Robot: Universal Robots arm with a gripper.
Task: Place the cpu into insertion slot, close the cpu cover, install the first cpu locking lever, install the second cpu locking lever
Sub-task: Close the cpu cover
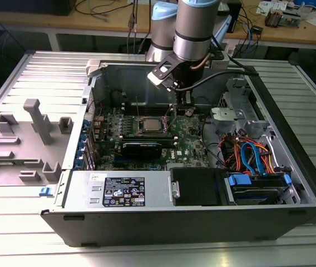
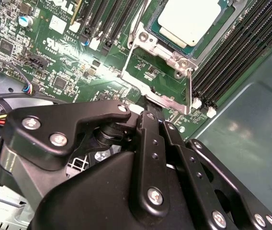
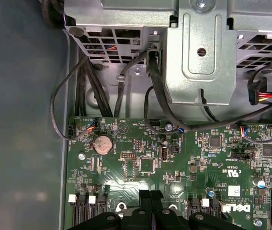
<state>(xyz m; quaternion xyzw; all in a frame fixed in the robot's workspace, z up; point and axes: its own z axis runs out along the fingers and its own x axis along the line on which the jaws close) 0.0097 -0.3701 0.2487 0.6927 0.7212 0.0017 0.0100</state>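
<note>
The cpu (image 2: 188,19), a silver-topped square chip, lies in the insertion slot (image 2: 148,37) on the green motherboard; the exterior view shows the cpu (image 1: 149,123) at mid-board. The cpu cover (image 2: 131,60), a silver frame with a cut-out window, is swung open off the slot, and green board shows through its window. My gripper (image 2: 151,109) is shut, its black fingertips together and touching the cover's free edge. It hangs low over the board in the exterior view (image 1: 176,108). The gripper's tips (image 3: 150,195) also rise over the board in the first wrist view.
Long black memory slots (image 2: 232,57) flank the socket. A grey drive cage (image 3: 198,48) with black cables stands beyond the board's edge, near a coin battery (image 3: 102,143). Orange and blue cables (image 1: 247,156) fill the case's right, and a power supply (image 1: 124,192) lines the front.
</note>
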